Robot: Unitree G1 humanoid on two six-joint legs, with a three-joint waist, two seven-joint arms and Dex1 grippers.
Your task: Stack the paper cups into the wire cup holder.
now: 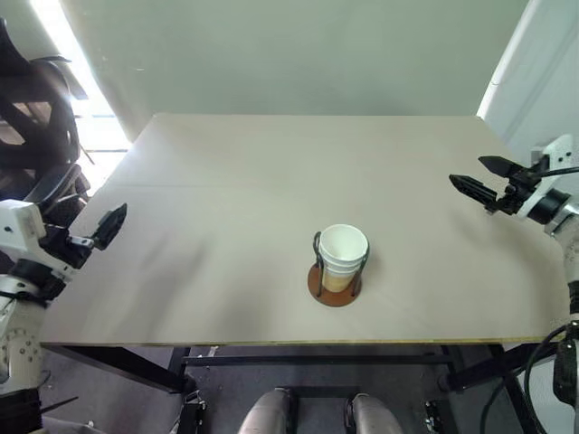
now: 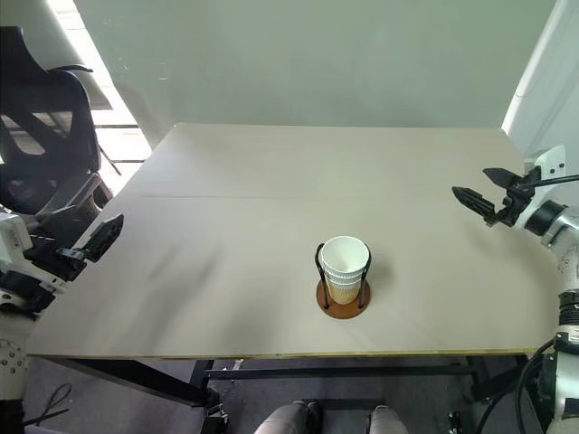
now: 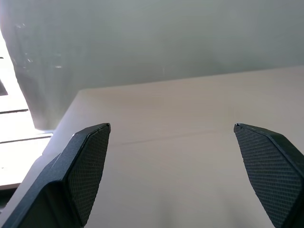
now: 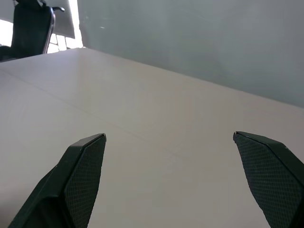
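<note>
A nested stack of paper cups (image 1: 343, 251), tan outside and white inside, stands upright in the wire cup holder (image 1: 334, 287), whose reddish-brown disc base and black wire loops sit near the front middle of the table. My left gripper (image 1: 112, 225) hovers at the table's left edge, far from the cups. In the left wrist view the left gripper (image 3: 171, 126) is open with nothing between its fingers. My right gripper (image 1: 468, 172) hangs over the table's right side, also well away from the holder. In the right wrist view the right gripper (image 4: 169, 135) is open and holds nothing.
The beige table (image 1: 271, 181) has its front edge just below the holder. A black office chair (image 2: 45, 108) stands beyond the table's left side. A grey wall runs behind the table's far edge.
</note>
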